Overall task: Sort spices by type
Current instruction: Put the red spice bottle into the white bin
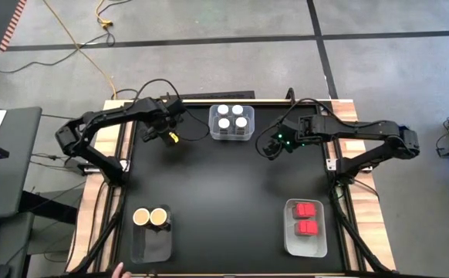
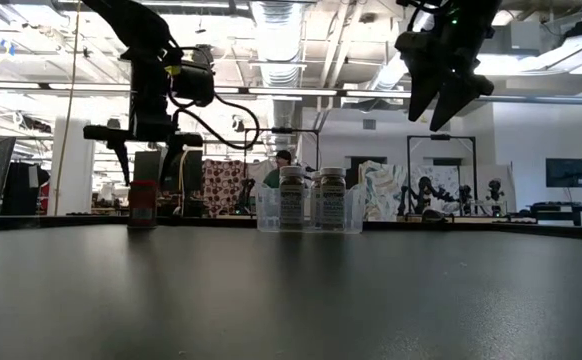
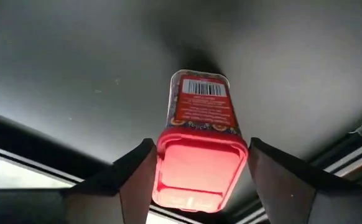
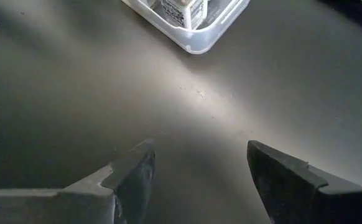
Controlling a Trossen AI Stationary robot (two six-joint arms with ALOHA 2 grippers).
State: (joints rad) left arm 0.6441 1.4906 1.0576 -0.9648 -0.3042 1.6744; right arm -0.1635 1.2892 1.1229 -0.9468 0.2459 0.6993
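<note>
Left arm reaching from the worktop's (image 1: 224, 193) left edge toward the far left corner, wrist bent down, left gripper (image 3: 196, 165) lowered around a red spice box (image 3: 196, 143) standing upright on the black surface near the back-left edge. Fingers (image 3: 134, 177) flanking the box's red lid on both sides, narrow gaps visible, contact not certain; box resting on the worktop, not lifted. Same box seen in the low view (image 2: 142, 204) below the left gripper (image 2: 151, 150). Right arm stretched in from the right edge, elbow out, right gripper (image 1: 271, 147) raised above the worktop just right of the clear bin (image 1: 231, 123) at the back centre; fingers (image 4: 131, 177) spread wide, holding nothing, bare worktop beneath. Four white-lidded jars (image 1: 232, 116) standing in that back bin. Two tan-lidded jars (image 1: 150, 217) side by side in a clear bin (image 1: 151, 245) at front left. Two red spice boxes (image 1: 308, 218) lying in a clear bin (image 1: 305, 245) at front right, one behind the other.
</note>
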